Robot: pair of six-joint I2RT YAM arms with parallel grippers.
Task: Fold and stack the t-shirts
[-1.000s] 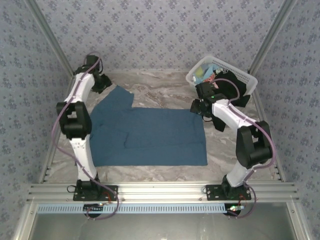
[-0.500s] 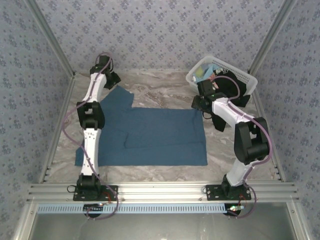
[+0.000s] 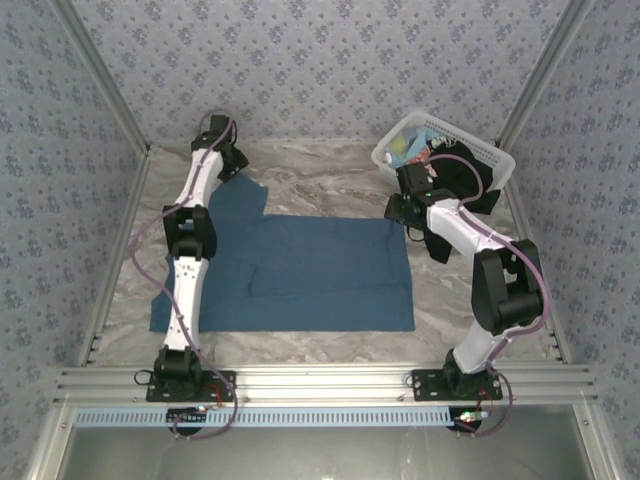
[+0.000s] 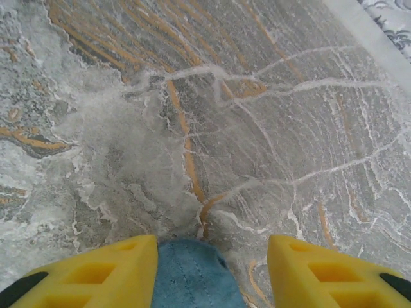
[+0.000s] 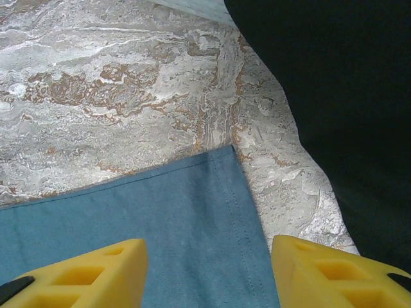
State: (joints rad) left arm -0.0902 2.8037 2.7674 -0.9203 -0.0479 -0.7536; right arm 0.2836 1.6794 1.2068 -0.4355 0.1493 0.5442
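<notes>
Blue t-shirt point(image 3: 300, 270) flat | left pincer point(image 4: 212, 256), right pincer point(image 5: 209, 256) released — right wrist: black t-shirt point(image 5: 334, 96)

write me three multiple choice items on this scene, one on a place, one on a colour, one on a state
1. Where does the white lattice basket stand?
A) far right corner of the table
B) near left corner
C) table centre

2. What colour is the t-shirt spread on the table?
A) red
B) dusty blue
C) white

3. How do the right gripper's jaws stand?
A) shut tight, empty
B) shut on the basket
C) open over the t-shirt's corner

Answers: 1 A, the top view has it at the far right. 2 B, top and wrist views show blue cloth. 3 C, the yellow fingers stand apart with the corner lying flat between them.
</notes>
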